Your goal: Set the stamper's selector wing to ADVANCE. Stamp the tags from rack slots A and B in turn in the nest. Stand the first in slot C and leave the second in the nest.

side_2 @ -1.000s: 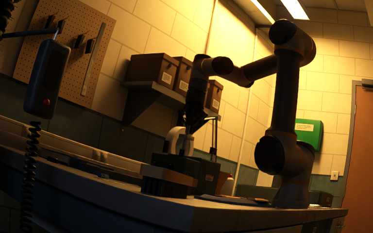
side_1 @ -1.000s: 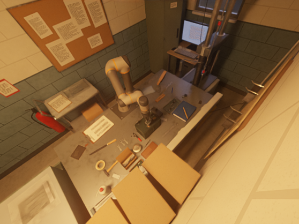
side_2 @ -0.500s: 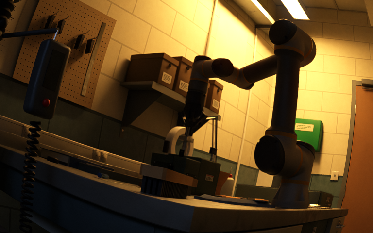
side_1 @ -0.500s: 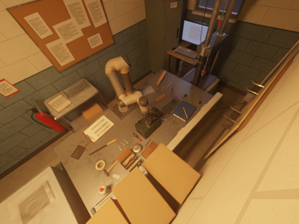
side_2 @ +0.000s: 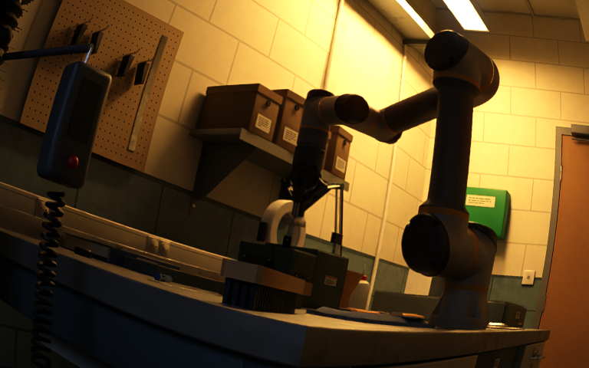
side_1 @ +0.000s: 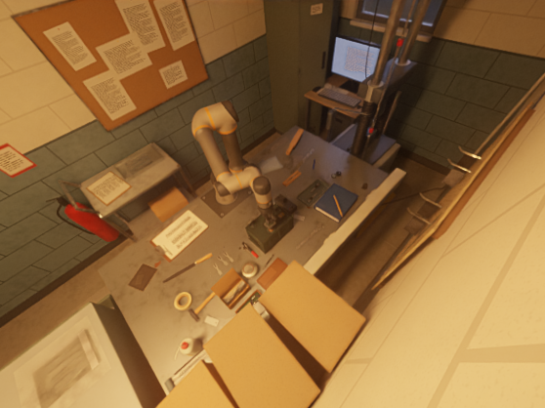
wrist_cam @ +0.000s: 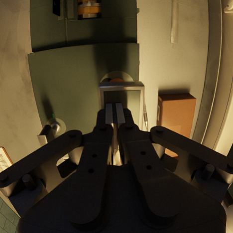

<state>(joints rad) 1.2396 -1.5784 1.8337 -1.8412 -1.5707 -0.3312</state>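
Note:
In the middle of the workbench sits the dark green stamper, a boxy block with a metal frame on its top and a round nest with an orange tag just beyond the frame. A rack with orange and pale tags stands at the block's far end. A small lever with a knob sticks up at the left side of the block. My gripper hangs straight down over the stamper, fully closed and empty, with its fingertips at the metal frame. From the second side camera my gripper is just above the stamper.
Large cardboard boxes on a wall shelf hide the near end of the bench from the side camera. A blue notebook, a clipboard, tape roll and hand tools lie around the stamper. A brown box sits right of it. A pendant hangs at left.

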